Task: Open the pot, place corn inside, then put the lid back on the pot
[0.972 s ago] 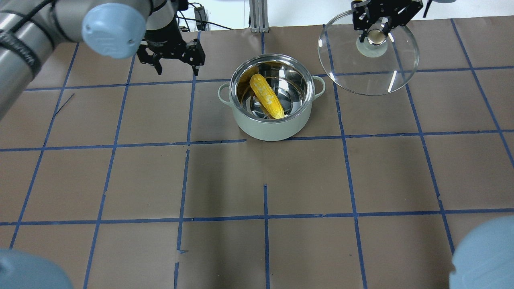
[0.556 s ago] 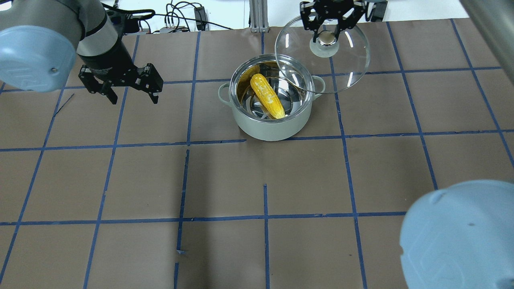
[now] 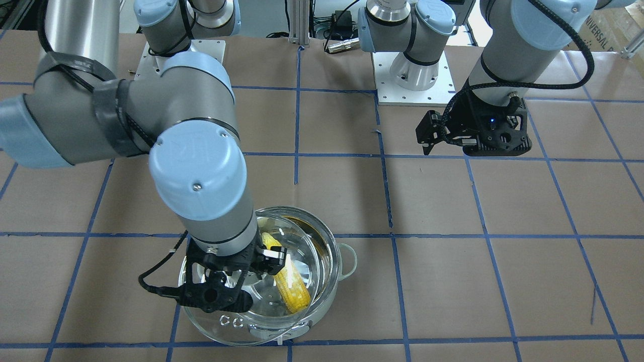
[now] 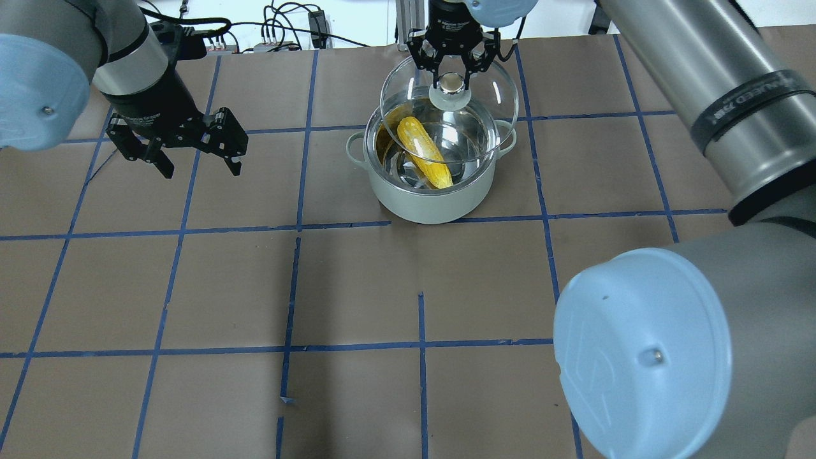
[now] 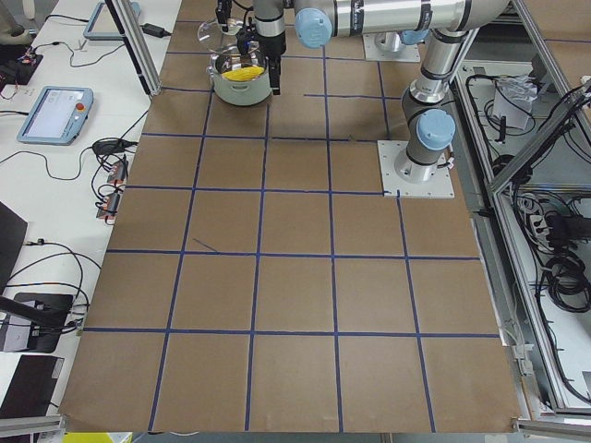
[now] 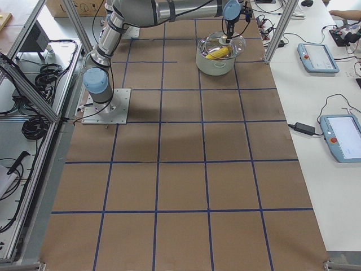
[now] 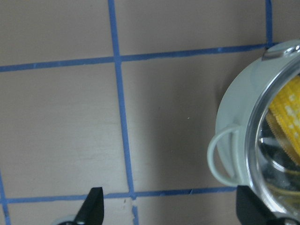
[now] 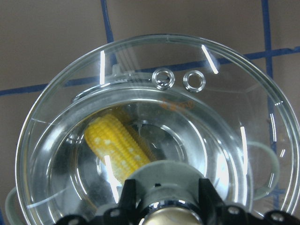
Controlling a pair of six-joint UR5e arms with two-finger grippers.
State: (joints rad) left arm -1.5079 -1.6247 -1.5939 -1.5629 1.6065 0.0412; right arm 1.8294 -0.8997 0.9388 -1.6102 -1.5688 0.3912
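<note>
The pot (image 4: 430,197) stands far of the table's middle, and the yellow corn (image 4: 424,152) lies slanted inside it. My right gripper (image 4: 451,78) is shut on the knob of the clear glass lid (image 4: 494,95) and holds it just above the pot, offset a little to the far side. The right wrist view looks down through the lid (image 8: 225,108) onto the corn (image 8: 119,143). The front view shows the lid (image 3: 302,251) over the pot (image 3: 349,259). My left gripper (image 4: 202,172) is open and empty, left of the pot; its wrist view shows the pot's handle (image 7: 218,159).
Brown paper with a blue tape grid covers the table. An aluminium post (image 4: 411,25) and cables stand at the far edge behind the pot. My right arm's elbow (image 4: 637,357) fills the overhead view's lower right. Tablets lie on the side benches (image 6: 316,53).
My right gripper has carried the lid leftward from the pot's right side to over the pot. My left gripper has moved left and nearer, away from the pot, still open.
</note>
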